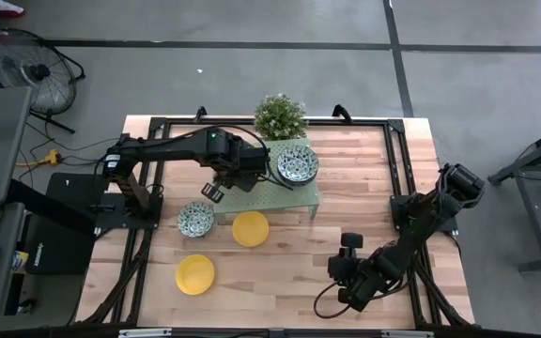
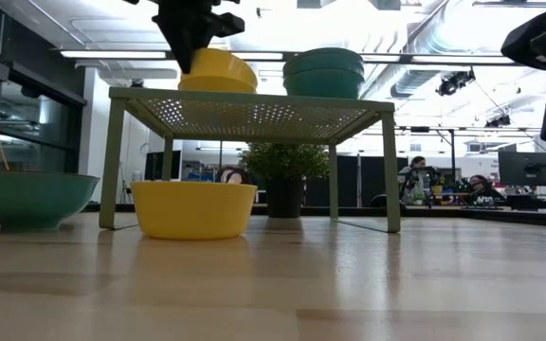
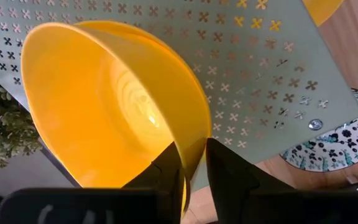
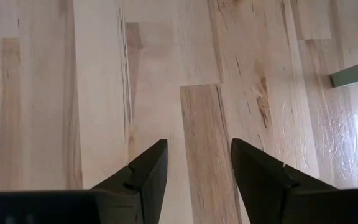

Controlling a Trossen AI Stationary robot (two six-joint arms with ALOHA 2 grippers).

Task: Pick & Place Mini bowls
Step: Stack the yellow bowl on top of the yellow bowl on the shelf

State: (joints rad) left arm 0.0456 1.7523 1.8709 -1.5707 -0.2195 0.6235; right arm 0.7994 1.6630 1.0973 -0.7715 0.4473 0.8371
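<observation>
bowls first, from above: my left gripper hangs over the near-left part of the pale green perforated shelf, its own bowl hidden under my arm. a stack of patterned bowls sits on the shelf's far right, with the small plant just behind. one patterned bowl and one yellow bowl lie on the table just before the shelf, another yellow one nearer the front edge. my right gripper waits well apart, low over bare wood.

level with the table, a tilted yellow bowl rests in another yellow bowl on the shelf top under my left fingers, beside the stack.

left wrist: the tilted bowl's rim sits between my two fingers, jaws narrowly parted around it; i cannot tell whether they grip.

right wrist: my fingers stand wide apart, holding nothing.
</observation>
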